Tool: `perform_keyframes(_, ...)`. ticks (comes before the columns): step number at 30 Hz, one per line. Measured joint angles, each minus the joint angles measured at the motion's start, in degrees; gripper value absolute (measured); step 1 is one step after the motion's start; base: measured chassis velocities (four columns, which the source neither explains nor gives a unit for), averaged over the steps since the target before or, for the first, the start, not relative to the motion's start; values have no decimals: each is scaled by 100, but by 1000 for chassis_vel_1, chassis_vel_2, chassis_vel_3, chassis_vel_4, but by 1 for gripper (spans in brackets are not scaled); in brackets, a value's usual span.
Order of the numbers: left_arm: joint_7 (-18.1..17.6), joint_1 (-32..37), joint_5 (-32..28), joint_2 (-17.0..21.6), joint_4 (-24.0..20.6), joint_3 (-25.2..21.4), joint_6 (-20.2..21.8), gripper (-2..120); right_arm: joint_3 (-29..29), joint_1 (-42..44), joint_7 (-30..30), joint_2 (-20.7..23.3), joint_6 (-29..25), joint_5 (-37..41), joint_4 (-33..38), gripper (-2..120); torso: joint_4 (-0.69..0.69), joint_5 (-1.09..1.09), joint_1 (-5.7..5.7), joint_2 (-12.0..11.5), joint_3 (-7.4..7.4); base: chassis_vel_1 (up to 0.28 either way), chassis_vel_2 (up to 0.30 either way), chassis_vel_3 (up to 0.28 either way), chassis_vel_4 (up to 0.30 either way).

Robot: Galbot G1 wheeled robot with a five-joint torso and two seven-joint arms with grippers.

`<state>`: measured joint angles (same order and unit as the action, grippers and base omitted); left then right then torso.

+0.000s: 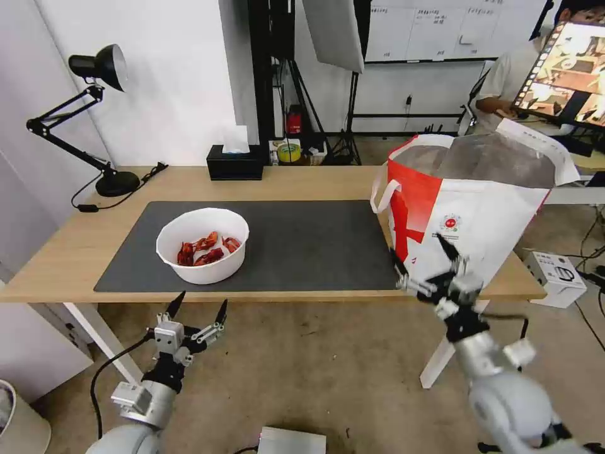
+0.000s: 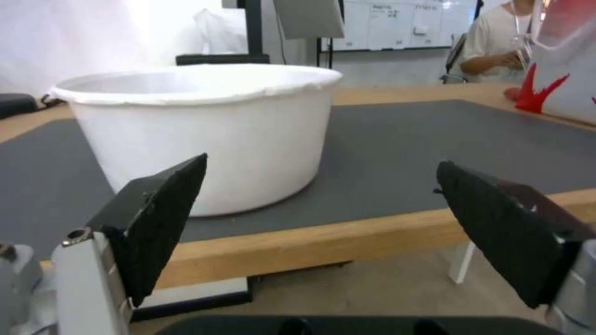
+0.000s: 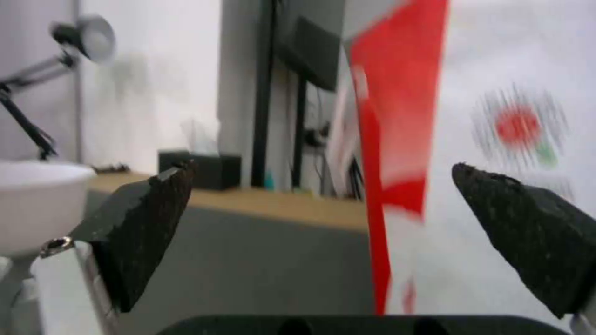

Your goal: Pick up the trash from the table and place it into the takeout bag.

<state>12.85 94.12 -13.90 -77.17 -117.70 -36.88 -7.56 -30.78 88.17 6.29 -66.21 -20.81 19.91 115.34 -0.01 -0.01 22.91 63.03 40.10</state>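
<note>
The bowl (image 1: 202, 244) of crayfish shells sits on the tabletop (image 1: 302, 183), near its front edge. Our left pincer (image 1: 196, 310), spread wide, hovers just below and in front of the bowl, the nearer arm by our reckoning. Our right pincer (image 1: 423, 261), also spread, hangs well right of the bowl, in front of the bag (image 1: 479, 208).

Wooden table (image 1: 75, 252) bears mat (image 1: 315, 239), bowl (image 1: 203, 244), bag (image 1: 479, 214), lamp (image 1: 107, 126).
</note>
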Motion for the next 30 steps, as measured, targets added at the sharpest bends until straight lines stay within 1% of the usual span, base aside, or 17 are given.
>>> perform_keyframes(2,-13,-17,17,26,2,16,83,100,-17,173,-16,-183,-40,-116,-105,100,1,0,0,0,0,0,0,0,0)
perform_keyframes(3,-13,-17,17,26,2,16,83,100,-17,173,-16,-183,-40,-116,-105,100,1,0,0,0,0,0,0,0,0)
perform_keyframes(6,-113,-88,-5,85,30,40,122,100,-10,332,-55,-373,-103,-276,-257,100,1,0,0,0,0,0,0,0,0)
perform_keyframes(11,-163,-160,-51,127,47,36,130,100,61,414,-149,-523,-110,-481,-353,100,0,0,0,0,0,0,0,0,0)
perform_keyframes(13,-168,-183,-104,136,66,26,132,100,173,422,-281,-613,-95,-575,-434,100,1,0,0,0,0,0,0,0,0)
perform_keyframes(15,-169,-192,-146,140,78,18,132,100,310,420,-482,-692,73,-651,-474,100,0,0,0,0,1,0,0,0,0)
perform_keyframes(16,-169,-192,-146,140,78,18,132,100,310,420,-482,-692,73,-651,-474,100,0,0,0,0,1,0,0,0,0)
perform_keyframes(18,-169,-192,-186,144,79,4,132,100,510,410,-754,-764,364,-740,-472,100,1,0,0,0,0,0,0,0,0)
perform_keyframes(19,-169,-192,-186,144,79,4,132,100,510,410,-754,-764,364,-740,-472,100,1,0,0,0,0,0,0,0,0)
perform_keyframes(22,-168,-194,-215,144,79,-10,132,100,814,357,-1042,-826,725,-902,-341,100,1,0,0,-1,0,0,0,0,0)
perform_keyframes(30,-168,-204,-219,88,75,-40,132,100,1086,302,-1211,-767,1021,-940,-74,100,1,0,0,-1,1,0,0,0,0)
